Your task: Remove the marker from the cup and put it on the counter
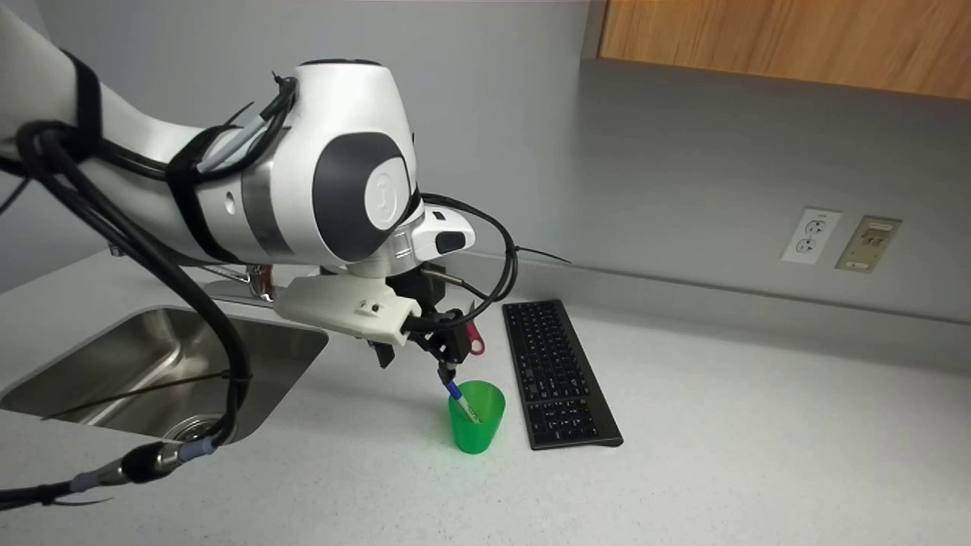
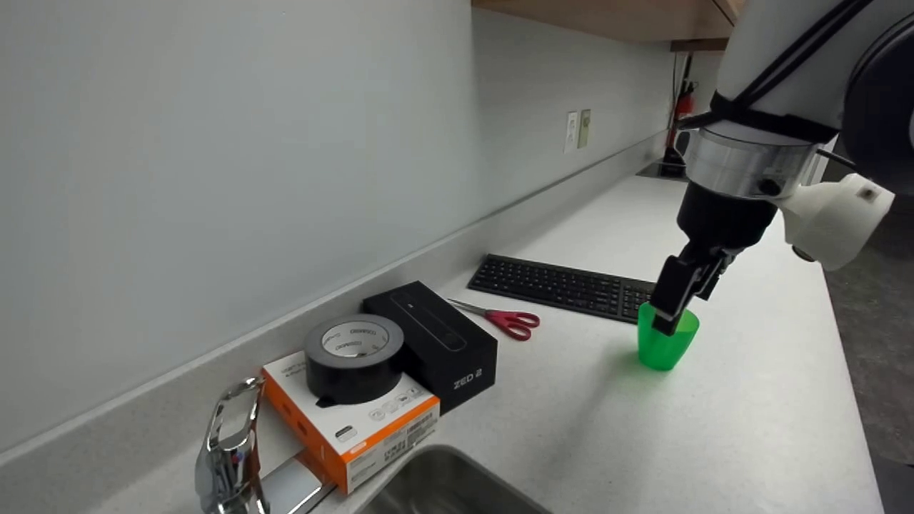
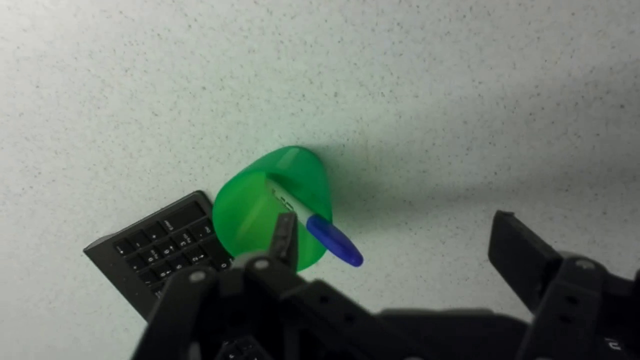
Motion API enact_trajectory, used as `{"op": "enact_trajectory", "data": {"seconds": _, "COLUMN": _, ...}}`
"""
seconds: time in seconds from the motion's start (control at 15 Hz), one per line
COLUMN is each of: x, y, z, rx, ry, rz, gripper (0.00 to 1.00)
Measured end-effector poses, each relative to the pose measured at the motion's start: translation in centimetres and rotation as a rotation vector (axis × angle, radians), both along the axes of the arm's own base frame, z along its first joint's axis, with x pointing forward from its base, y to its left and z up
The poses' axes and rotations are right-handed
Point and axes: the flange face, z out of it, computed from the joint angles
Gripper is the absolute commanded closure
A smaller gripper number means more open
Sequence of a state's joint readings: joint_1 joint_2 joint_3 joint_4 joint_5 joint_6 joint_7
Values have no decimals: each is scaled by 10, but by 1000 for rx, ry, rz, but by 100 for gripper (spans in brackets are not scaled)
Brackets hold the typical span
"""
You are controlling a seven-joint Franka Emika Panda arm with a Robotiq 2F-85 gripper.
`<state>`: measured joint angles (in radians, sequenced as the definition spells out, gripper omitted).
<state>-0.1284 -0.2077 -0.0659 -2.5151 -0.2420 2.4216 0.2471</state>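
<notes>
The green cup (image 1: pixel 476 438) stands upright on the pale counter (image 1: pixel 721 470) in both exterior views (image 2: pixel 658 353). The marker (image 3: pixel 295 205), white with a blue cap, leans inside the cup; its cap sticks out past the rim in the wrist view. In an exterior view the marker (image 1: pixel 464 403) shows beside one fingertip; in an exterior view with the boxes it is hidden. My gripper (image 3: pixel 395 216) is open and empty. In the wrist view its left finger overlaps the cup opening next to the marker, and its right finger is well off to the right. Contact with the marker cannot be told.
A black keyboard (image 1: pixel 557 371) lies close beside the cup. Red-handled scissors (image 2: pixel 510 323), a black box (image 2: pixel 435 343) and a white-orange box (image 2: pixel 357 421) with a tape roll (image 2: pixel 355 364) sit near the wall. A steel sink (image 1: pixel 292 371) and faucet (image 2: pixel 232 457) are nearby.
</notes>
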Motion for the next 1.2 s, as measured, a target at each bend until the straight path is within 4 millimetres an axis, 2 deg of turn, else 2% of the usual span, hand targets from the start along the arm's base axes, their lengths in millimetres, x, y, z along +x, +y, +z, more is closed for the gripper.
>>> {"op": "enact_trajectory", "data": {"seconds": 0.2, "x": 10, "y": 9, "z": -11, "rx": -62, "ry": -16, "rz": -44, "gripper": 0}}
{"op": "enact_trajectory", "data": {"seconds": 0.47, "x": 24, "y": 8, "z": -27, "rx": -135, "ry": -13, "rz": -103, "gripper": 2}}
{"op": "enact_trajectory", "data": {"seconds": 0.6, "x": 30, "y": 7, "z": -34, "rx": -154, "ry": -12, "rz": -125, "gripper": 27}}
{"op": "enact_trajectory", "data": {"seconds": 0.73, "x": 35, "y": 5, "z": -40, "rx": -162, "ry": -8, "rz": -142, "gripper": 40}}
{"op": "enact_trajectory", "data": {"seconds": 0.93, "x": 40, "y": 1, "z": -45, "rx": -167, "ry": -5, "rz": -164, "gripper": 65}}
{"op": "enact_trajectory", "data": {"seconds": 1.2, "x": 42, "y": -4, "z": -46, "rx": -171, "ry": -9, "rz": -187, "gripper": 94}}
